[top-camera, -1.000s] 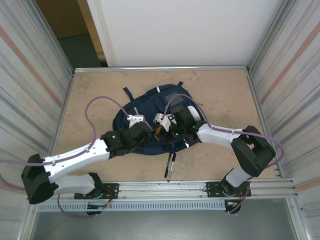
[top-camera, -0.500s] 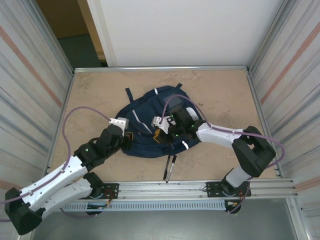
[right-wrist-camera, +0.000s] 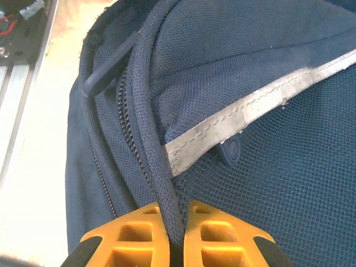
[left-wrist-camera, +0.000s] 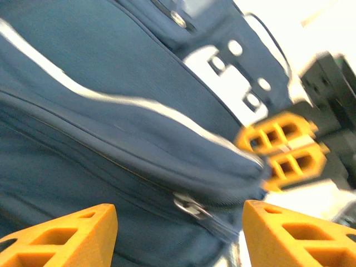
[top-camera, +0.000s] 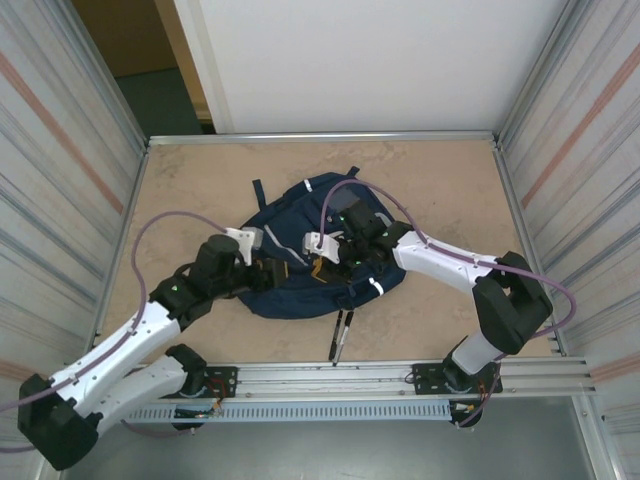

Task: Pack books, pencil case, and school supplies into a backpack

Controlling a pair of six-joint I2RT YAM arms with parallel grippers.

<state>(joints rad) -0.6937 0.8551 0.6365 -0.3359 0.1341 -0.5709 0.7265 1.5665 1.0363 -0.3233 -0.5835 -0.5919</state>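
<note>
Overhead and wrist views, read left to right. The corrugated left wall [top-camera: 60, 180] bounds the table [top-camera: 180, 190], whose beige surface lies bare between that wall and the backpack [top-camera: 300, 270].

The left gripper [top-camera: 260, 268] sits at the backpack's left flank. In the left wrist view its two orange fingers [left-wrist-camera: 61, 239] stand wide apart and hold nothing. Navy fabric and a metal zip pull [left-wrist-camera: 189, 204] lie just ahead of the gap.

The backpack lies mid-table, well apart from the far frame bar [top-camera: 320, 137] and from both side walls, with bare table all round it.

The right gripper [top-camera: 320, 265] rests on the backpack's middle. In the right wrist view its jaws are closed tight on the dark corded rim [right-wrist-camera: 150, 111] that runs beside the zip teeth [right-wrist-camera: 119, 111]. A pale grey stitched strip [right-wrist-camera: 250, 111] crosses the mesh panel beside it.

A black pen and a white one with a black end lie side by side on the table, between the backpack's near edge and the front rail [top-camera: 330, 375], close to both.

Right of the backpack, bare table reaches the right wall [top-camera: 580, 150].

A white patch with dark eyelets [left-wrist-camera: 233, 72] shows on the backpack, too blurred to tell whether it bears lettering.
</note>
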